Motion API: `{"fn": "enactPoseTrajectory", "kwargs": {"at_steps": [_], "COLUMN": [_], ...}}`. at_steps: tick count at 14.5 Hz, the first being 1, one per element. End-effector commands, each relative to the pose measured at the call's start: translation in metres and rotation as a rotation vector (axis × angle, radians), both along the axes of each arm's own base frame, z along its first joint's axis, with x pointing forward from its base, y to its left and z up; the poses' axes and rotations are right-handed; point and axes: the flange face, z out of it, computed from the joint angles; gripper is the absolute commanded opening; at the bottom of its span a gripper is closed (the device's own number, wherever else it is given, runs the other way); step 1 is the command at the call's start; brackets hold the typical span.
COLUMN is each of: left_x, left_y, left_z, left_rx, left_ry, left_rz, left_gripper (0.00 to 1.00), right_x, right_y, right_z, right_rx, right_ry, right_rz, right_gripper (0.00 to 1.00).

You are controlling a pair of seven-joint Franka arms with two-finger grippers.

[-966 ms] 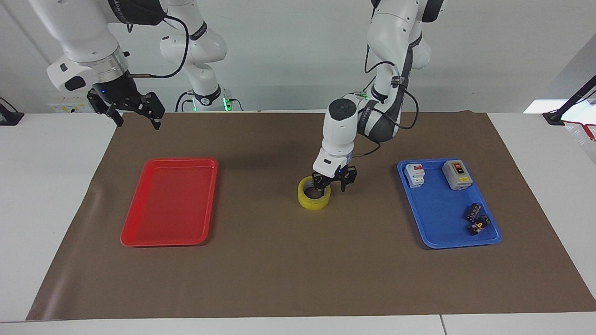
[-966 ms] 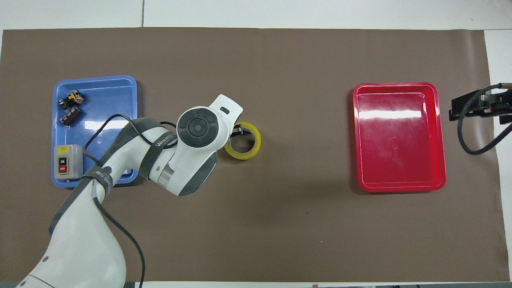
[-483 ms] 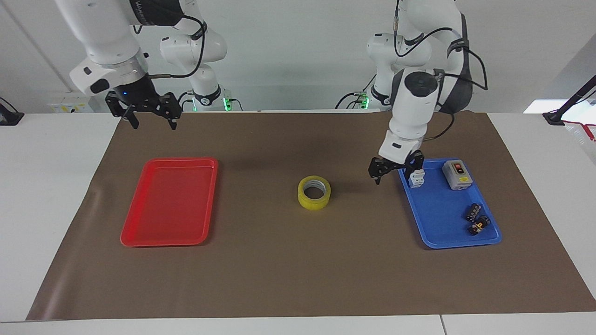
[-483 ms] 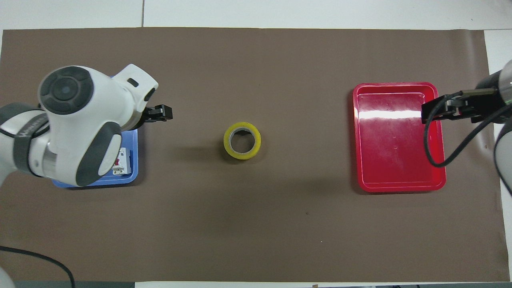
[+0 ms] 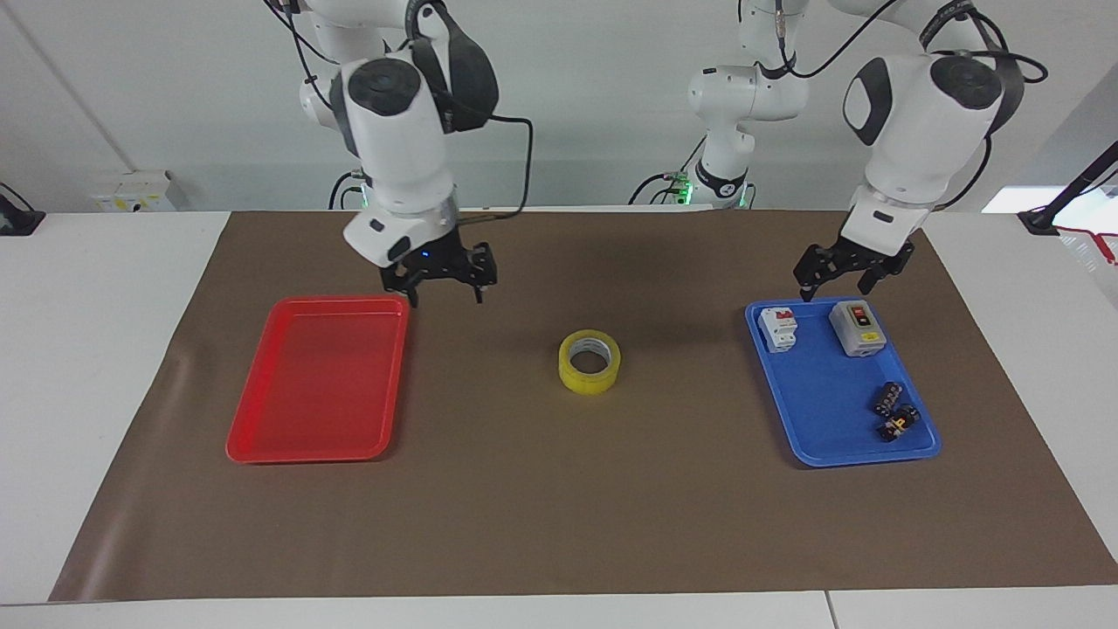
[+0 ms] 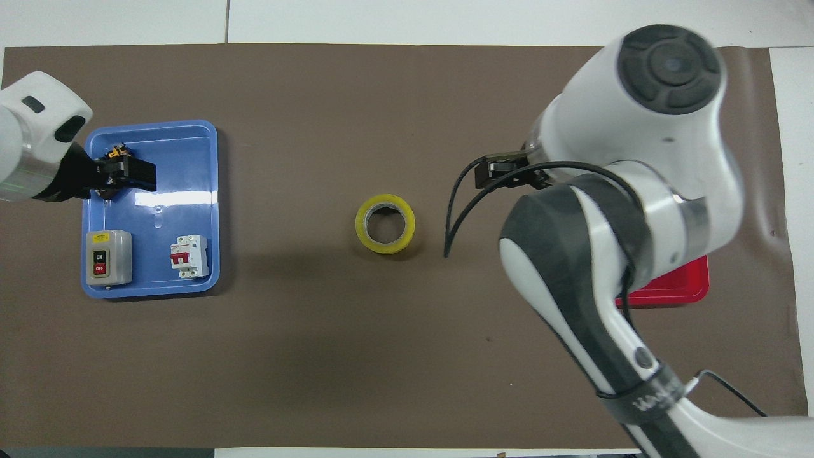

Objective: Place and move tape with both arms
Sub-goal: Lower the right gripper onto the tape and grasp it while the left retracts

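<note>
From across the desk point(image 5: 105, 367), the tape point(image 5: 590, 361) lies flat on the brown mat point(image 5: 559, 507), between the red tray point(image 5: 319, 380) and the blue tray point(image 5: 838, 393), touched by neither arm; the right end effector point(image 5: 441, 284) hangs spread and empty beside the red tray's corner; the left end effector point(image 5: 843, 275), also spread and empty, hangs over the blue tray's edge nearest the robots. From above, the tape point(image 6: 385, 223) shows its hollow core; the right arm hides most of the red tray point(image 6: 668, 292); the blue tray point(image 6: 184, 159) holds a grey switch box point(image 6: 109, 256), a white breaker point(image 6: 189, 256) and small dark parts point(image 6: 117, 154).
</note>
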Motion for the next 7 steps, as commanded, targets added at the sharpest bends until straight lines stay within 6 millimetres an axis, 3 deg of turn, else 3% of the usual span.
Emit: {"fn": "enactPoseTrajectory", "kwargs": {"at_steps": [1, 4, 6, 7], "left_x": [0.006, 0.0, -0.007, -0.01], "left_y": [0.023, 0.032, 0.046, 0.05], "left_z": [0.034, 0.049, 0.05, 0.048], "left_rx": [-0.046, -0.043, -0.045, -0.046], "left_ry": [0.042, 0.069, 0.097, 0.117], "left_rz": [-0.017, -0.028, -0.02, -0.018], "left_gripper": [1.0, 1.0, 1.0, 1.0], "right_x": [-0.012, -0.003, -0.01, -0.01], "right_y": [0.029, 0.069, 0.098, 0.102], "right_z": [-0.039, -0.097, -0.135, -0.141], "right_rx": [0.025, 0.041, 0.046, 0.049], "right_ry": [-0.024, -0.059, -0.065, -0.072], "right_rz": [-0.011, -0.016, 0.005, 0.009], "right_gripper": [1.0, 1.0, 1.0, 1.0]}}
